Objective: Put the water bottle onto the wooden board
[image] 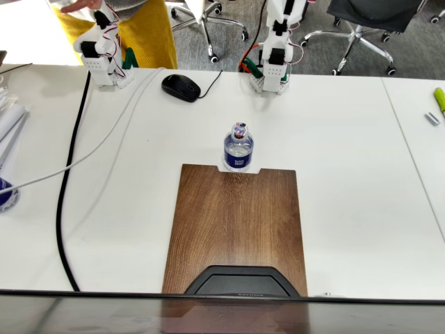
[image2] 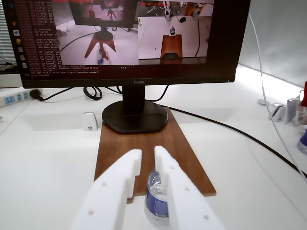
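The water bottle (image: 238, 147) stands upright on the white tabletop, in the small notch at the far short edge of the wooden board (image: 236, 216). It is clear, with a dark blue label and a reddish-and-white cap. In the wrist view my gripper (image2: 147, 152) has white fingers (image2: 125, 173) slightly apart with nothing between them. Past them I see the water bottle (image2: 156, 197) lower down, at the edge of the wooden board (image2: 139, 143). My arm (image: 275, 49) rises from its base at the table's far edge, well behind the bottle.
A monitor stand (image: 243, 280) sits on the board's other end, also seen in the wrist view as a black round foot (image2: 135, 118). A black computer mouse (image: 181, 87) lies at the far left of the bottle. Cables (image: 65, 209) run across the left of the table.
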{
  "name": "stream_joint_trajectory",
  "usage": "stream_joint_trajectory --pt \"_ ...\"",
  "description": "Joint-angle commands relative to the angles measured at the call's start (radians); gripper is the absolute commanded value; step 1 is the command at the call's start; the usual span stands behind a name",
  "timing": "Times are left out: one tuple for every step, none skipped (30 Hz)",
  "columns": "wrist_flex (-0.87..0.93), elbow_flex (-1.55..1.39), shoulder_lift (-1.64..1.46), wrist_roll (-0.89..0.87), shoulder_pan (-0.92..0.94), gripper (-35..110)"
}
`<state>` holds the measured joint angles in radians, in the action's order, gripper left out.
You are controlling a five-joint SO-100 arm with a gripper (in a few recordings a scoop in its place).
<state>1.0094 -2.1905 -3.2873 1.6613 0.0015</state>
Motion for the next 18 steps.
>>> stream_joint_trajectory --pt "0.156 0.133 -0.009 0.005 0.011 3" --pt "0.206 0.17 -0.009 0.002 0.011 3" --pt "0.256 0.207 -0.009 -0.005 0.011 3" --pt "0.305 0.241 -0.009 -0.012 0.011 3" --pt "0.354 0.275 -0.009 -0.018 0.011 3" --pt "0.399 0.308 -0.009 -0.026 0.011 3" --pt "0.439 0.339 -0.009 -0.043 0.011 3" --pt "0.477 0.373 -0.009 -0.061 0.011 3" --pt "0.517 0.408 -0.009 -0.071 0.011 3" --pt "0.554 0.445 -0.009 -0.078 0.011 3" --pt "0.597 0.489 -0.009 -0.086 0.011 3" --pt "0.638 0.532 -0.009 -0.086 0.011 3" --pt "0.673 0.572 -0.009 -0.086 0.011 4" --pt "0.71 0.615 -0.009 -0.092 0.011 9" --pt "0.749 0.652 -0.009 -0.094 0.011 10" --pt "0.787 0.687 -0.009 -0.094 0.008 10" --pt "0.824 0.716 -0.009 -0.094 0.006 10" --pt "0.831 0.735 -0.011 -0.149 0.006 10"
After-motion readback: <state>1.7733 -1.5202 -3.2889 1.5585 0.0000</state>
